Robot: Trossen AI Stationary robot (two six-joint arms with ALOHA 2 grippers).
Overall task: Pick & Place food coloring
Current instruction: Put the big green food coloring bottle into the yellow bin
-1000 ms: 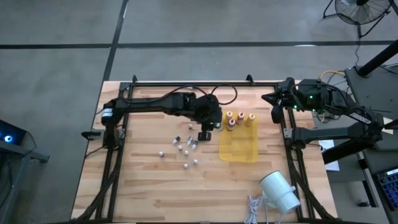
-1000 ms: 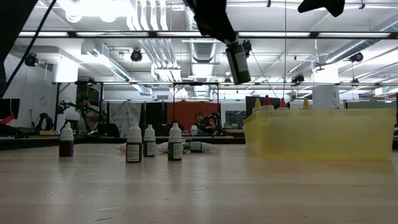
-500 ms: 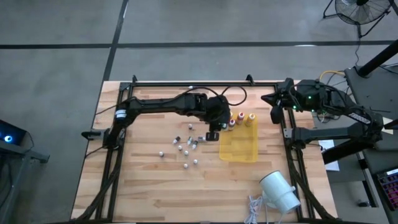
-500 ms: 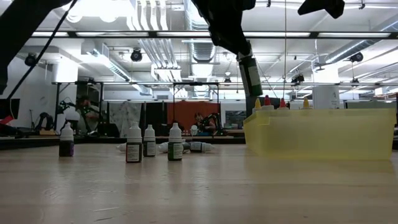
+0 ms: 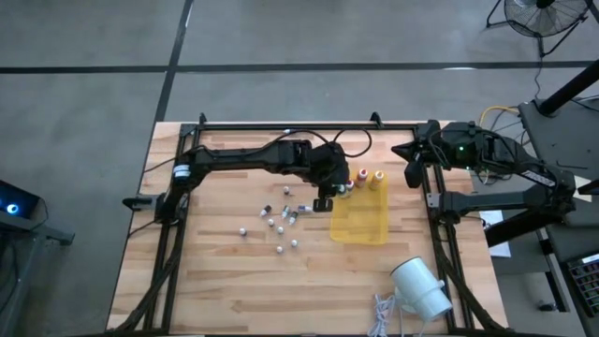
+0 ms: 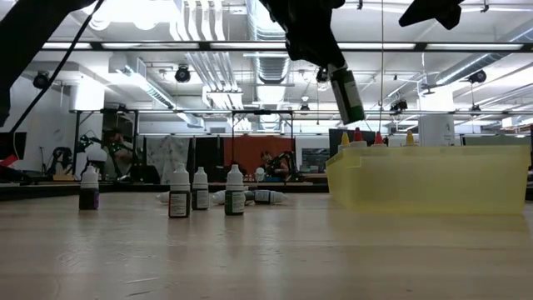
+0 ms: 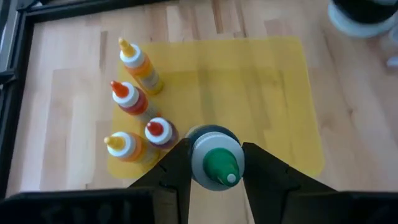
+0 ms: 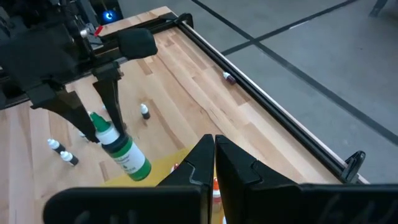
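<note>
A: High view, item one?
B: Yellow tray (image 5: 360,225) on the wooden table (image 5: 225,281). Left gripper (image 5: 326,192) over the tray's edge nearest the small vials (image 5: 278,223), pinching a green-topped bottle (image 5: 339,190). Two orange-topped bottles (image 5: 371,178) stand in the tray's far end. Right gripper (image 5: 413,161) waits beyond the tray, at the table's rail, fingers pressed together. A white cylinder (image 5: 421,288) lies off the tray's near corner.

A: Low view?
B: The green-topped bottle (image 6: 346,96) hangs tilted in the air, above the tray (image 6: 429,179) and at its vial-side end. Bottle tips, orange and red (image 6: 358,135), show over the tray wall. Four small vials (image 6: 179,193) stand upright on the table, well apart from the tray.

A: Left wrist view?
B: The fingers (image 7: 177,168) clamp the green-topped bottle (image 7: 216,162), green top toward the camera, above the tray's (image 7: 261,93) bare floor. Four bottles stand grouped just beside it inside the tray: two orange-topped (image 7: 140,62), two red-topped (image 7: 129,98).

A: Right wrist view?
B: The right gripper's (image 8: 214,163) fingers are closed, holding nothing. Farther off, the left gripper (image 8: 93,121) holds the green-topped bottle (image 8: 121,149) slanted over the tray's corner.
</note>
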